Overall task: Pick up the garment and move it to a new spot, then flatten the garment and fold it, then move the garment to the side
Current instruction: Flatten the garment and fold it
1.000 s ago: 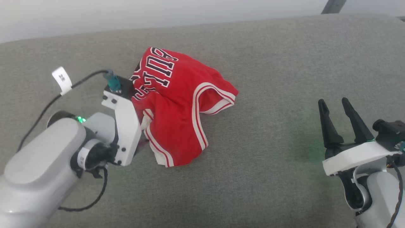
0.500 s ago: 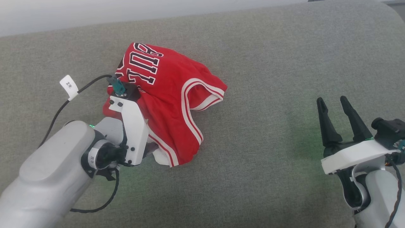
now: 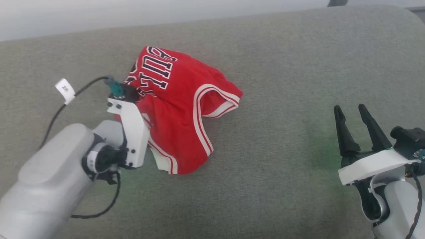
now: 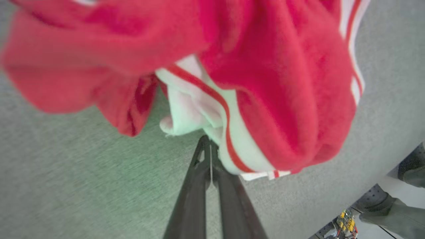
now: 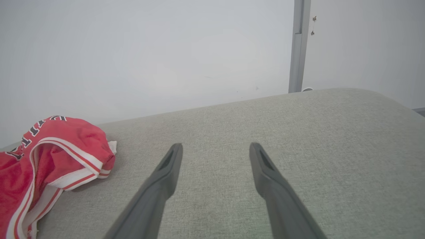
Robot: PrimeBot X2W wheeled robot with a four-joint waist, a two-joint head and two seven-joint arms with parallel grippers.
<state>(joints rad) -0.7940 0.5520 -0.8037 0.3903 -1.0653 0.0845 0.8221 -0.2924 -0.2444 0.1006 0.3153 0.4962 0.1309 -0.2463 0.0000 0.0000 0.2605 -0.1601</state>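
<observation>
Red garment point(image 3: 179, 109) lies bunched on the grey fabric surface point(image 3: 292, 76), left of centre in the head view, with the dark lettering turned to the far side and striped trim looping across the middle. Left gripper point(image 4: 210, 147) is clenched on the garment's near edge. Its fingers point(image 4: 192, 199) are pressed together, with the tips buried in the white sleeve cloth. Right gripper point(image 3: 349, 106) stands well apart from the garment at the right, released, with its fingers spread above bare surface and grasping nothing. A pale wall rises behind the surface.
</observation>
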